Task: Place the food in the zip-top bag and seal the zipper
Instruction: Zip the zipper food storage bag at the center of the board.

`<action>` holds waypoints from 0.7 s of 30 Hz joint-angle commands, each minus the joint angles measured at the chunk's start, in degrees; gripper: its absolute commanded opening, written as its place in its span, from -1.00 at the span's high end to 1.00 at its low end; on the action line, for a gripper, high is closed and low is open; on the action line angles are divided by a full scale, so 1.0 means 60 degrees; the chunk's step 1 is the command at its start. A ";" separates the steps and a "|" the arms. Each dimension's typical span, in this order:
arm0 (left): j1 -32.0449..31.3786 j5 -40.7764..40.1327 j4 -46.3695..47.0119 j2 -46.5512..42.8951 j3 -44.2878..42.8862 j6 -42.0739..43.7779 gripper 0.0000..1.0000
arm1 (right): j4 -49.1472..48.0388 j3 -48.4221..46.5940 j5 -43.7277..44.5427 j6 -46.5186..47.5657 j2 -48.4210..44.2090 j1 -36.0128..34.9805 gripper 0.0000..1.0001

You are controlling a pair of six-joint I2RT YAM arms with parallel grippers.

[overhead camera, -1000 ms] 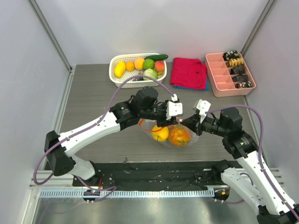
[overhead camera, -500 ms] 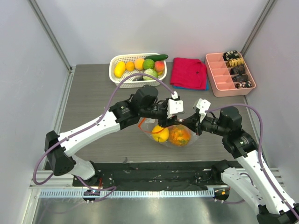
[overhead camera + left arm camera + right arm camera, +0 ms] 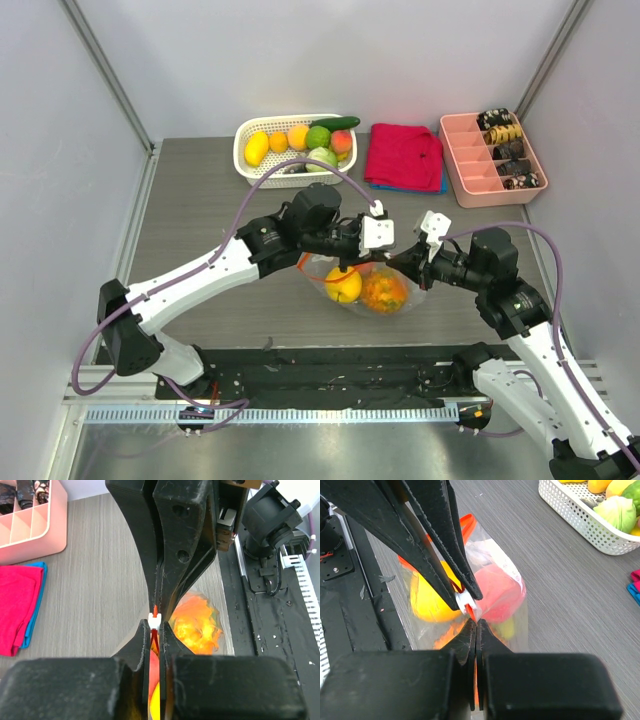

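Seen from above, the zipper (image 3: pixel 467 524) is pinched by the closed left gripper (image 3: pixel 156 631) at 9 o'clock and the closed right gripper (image 3: pixel 475 626) at 3 o'clock.

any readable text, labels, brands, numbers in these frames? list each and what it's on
None legible in any view.
zip-top bag: no print made out; any marking is too blurred to read.
zipper and its white tab: plain, no lettering.
pink tray, white basket, red cloth: no lettering visible; too small to tell more.
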State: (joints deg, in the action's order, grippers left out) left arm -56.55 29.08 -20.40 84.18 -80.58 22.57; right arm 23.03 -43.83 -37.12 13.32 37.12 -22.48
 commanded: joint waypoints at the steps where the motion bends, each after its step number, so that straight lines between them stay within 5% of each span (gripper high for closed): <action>1: 0.0285 0.0148 -0.0510 -0.0231 -0.0077 0.0223 1.00 | -0.0322 -0.0399 0.0064 -0.0023 -0.0211 -0.0033 0.97; 21: 0.1514 0.0690 -0.1373 -0.0700 0.0539 0.0296 1.00 | 0.0117 -0.0502 0.0152 0.0270 -0.0386 -0.0047 0.97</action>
State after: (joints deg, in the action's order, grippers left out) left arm -50.61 34.74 -23.57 82.61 -77.65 23.18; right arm 23.64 -43.83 -36.71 13.80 36.73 -22.76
